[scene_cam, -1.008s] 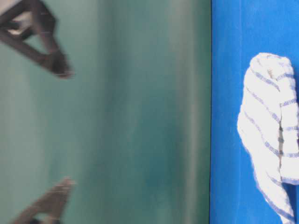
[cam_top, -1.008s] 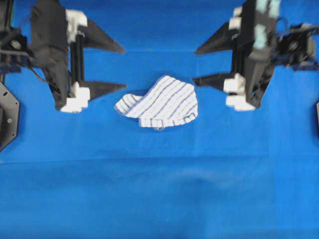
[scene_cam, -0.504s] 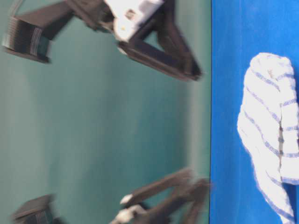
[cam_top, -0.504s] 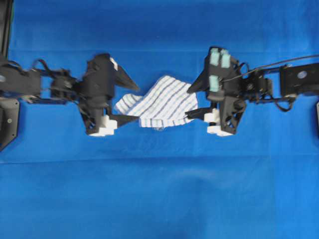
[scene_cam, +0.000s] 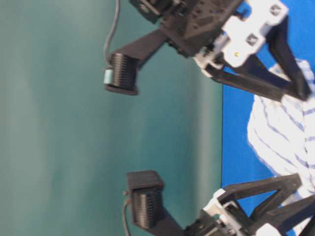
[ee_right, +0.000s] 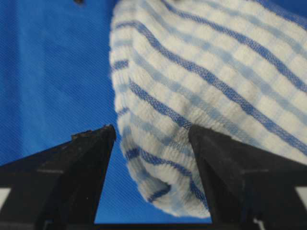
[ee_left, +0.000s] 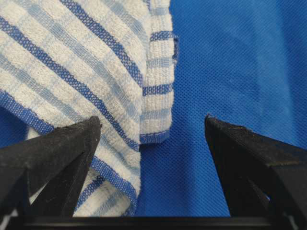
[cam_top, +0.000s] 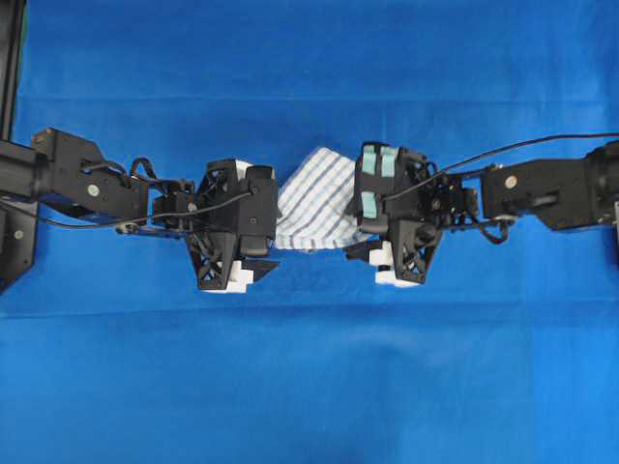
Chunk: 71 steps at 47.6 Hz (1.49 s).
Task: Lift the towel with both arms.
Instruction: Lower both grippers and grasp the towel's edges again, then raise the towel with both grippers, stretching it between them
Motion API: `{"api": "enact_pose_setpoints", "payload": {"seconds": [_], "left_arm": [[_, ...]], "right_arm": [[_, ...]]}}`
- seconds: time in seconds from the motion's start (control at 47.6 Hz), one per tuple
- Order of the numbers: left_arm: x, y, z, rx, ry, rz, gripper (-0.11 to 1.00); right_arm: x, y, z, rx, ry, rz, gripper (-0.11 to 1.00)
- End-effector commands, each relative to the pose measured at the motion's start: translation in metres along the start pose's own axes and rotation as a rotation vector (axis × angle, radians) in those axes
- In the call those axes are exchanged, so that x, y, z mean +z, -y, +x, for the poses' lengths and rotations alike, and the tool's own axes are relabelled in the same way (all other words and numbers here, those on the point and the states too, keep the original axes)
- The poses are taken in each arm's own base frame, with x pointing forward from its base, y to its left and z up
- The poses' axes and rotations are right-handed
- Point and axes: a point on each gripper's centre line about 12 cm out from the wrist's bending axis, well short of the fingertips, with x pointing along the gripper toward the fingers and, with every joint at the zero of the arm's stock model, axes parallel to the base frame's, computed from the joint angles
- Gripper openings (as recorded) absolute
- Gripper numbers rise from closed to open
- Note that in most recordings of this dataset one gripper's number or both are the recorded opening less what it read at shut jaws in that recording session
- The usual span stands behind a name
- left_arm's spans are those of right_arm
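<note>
Both hands, left (cam_top: 259, 224) and right (cam_top: 360, 215), now down astride one towel (cam_top: 314, 198), fingers apart.

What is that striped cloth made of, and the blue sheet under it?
The towel looks like woven cotton terry: the left wrist view shows a nubby, looped, matte weave with blue and grey stripes. The blue sheet seems a thin non-woven synthetic fabric: a fine, regular dotted texture, matte, with faint creases overhead. Neither fibre is certain from looks alone.
</note>
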Motion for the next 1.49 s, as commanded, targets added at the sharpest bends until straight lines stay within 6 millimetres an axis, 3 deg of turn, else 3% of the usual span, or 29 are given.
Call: {"api": "enact_pose_setpoints", "payload": {"seconds": [0.0,0.294,0.42,0.525,0.693,0.735,0.798,1.029,1.47], "left_arm": [[0.010,-0.001,0.001,0.004,0.049,-0.003,0.92],[0.002,-0.009,0.008,0.022,0.035,-0.019,0.91],[0.002,-0.013,0.008,0.029,0.030,-0.024,0.84],[0.002,-0.015,0.008,0.032,0.026,-0.028,0.63],[0.003,-0.014,0.004,0.030,0.010,-0.027,0.12],[0.005,-0.015,0.002,0.029,0.007,-0.029,0.06],[0.012,-0.015,-0.004,0.029,0.015,-0.027,0.06],[0.054,-0.017,-0.051,0.029,0.080,-0.041,0.06],[0.140,-0.020,-0.182,0.032,0.318,-0.060,0.06]], "right_arm": [[0.003,-0.002,0.003,0.006,0.024,0.007,0.66],[-0.009,0.001,0.016,-0.001,-0.017,0.012,0.66],[-0.007,0.004,0.015,-0.007,-0.015,0.017,0.65],[-0.006,0.006,0.016,-0.009,-0.011,0.018,0.54],[0.000,0.006,0.009,-0.010,-0.001,0.019,0.07],[0.003,0.006,0.005,-0.010,0.007,0.019,0.06],[0.009,0.005,-0.002,-0.009,0.021,0.018,0.06],[0.046,0.002,-0.050,-0.010,0.089,0.022,0.06],[0.135,-0.002,-0.187,-0.026,0.274,-0.001,0.06]]}}
